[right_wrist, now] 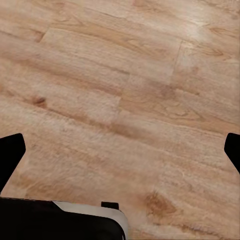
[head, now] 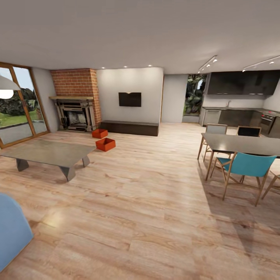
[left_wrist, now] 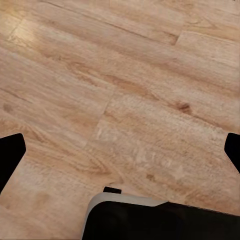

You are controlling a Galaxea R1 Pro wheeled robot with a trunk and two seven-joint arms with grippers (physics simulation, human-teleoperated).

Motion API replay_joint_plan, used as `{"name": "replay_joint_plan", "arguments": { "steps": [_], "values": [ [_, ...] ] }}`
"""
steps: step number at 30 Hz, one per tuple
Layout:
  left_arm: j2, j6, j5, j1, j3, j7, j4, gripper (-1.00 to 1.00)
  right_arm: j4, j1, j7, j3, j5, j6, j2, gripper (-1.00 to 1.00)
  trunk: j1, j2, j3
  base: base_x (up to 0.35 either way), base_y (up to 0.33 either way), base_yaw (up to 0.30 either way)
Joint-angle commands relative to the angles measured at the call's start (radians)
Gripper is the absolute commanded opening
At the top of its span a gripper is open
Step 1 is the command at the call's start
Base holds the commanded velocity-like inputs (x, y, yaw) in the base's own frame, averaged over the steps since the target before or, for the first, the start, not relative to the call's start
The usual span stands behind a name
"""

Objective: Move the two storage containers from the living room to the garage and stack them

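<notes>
Two orange-red storage containers sit on the light wood plank floor of the living room, far ahead and to the left. The nearer storage container [head: 105, 144] lies just past the low table's corner, and the farther storage container [head: 100, 133] rests close to the dark bench. My left gripper [left_wrist: 120, 150] is open, its black fingertips [left_wrist: 11, 152] wide apart over bare planks. My right gripper [right_wrist: 120, 150] is open as well, with a black fingertip [right_wrist: 10, 152] at each side of the picture and only wood floor between them.
A low grey coffee table [head: 50, 153] stands left of centre. A brick chimney with fireplace [head: 76, 112], a long dark bench [head: 130, 127] and glass doors [head: 17, 105] line the far left. A dining table [head: 245, 144] with chairs, one teal [head: 245, 169], stands right. A blue seat [head: 11, 229] is near left.
</notes>
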Motion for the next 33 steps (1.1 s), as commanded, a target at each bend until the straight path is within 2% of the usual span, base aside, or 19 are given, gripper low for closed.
{"name": "replay_joint_plan", "arguments": {
  "steps": [1, 33],
  "values": [
    [0.0, -0.003, 0.003, 0.0, -0.009, 0.007, 0.001, 1.0, -0.002, 0.001, -0.01, 0.007, 0.006, 0.001, 0.0, 1.0, 0.001, 0.0, 0.0, 0.327, 0.0, 0.0],
    [0.0, -0.003, 0.003, 0.0, -0.009, 0.008, 0.001, 1.0, -0.002, 0.001, -0.01, 0.007, 0.005, 0.001, 0.0, 1.0, 0.001, 0.0, 0.0, 0.327, 0.0, 0.0]
  ]
}}
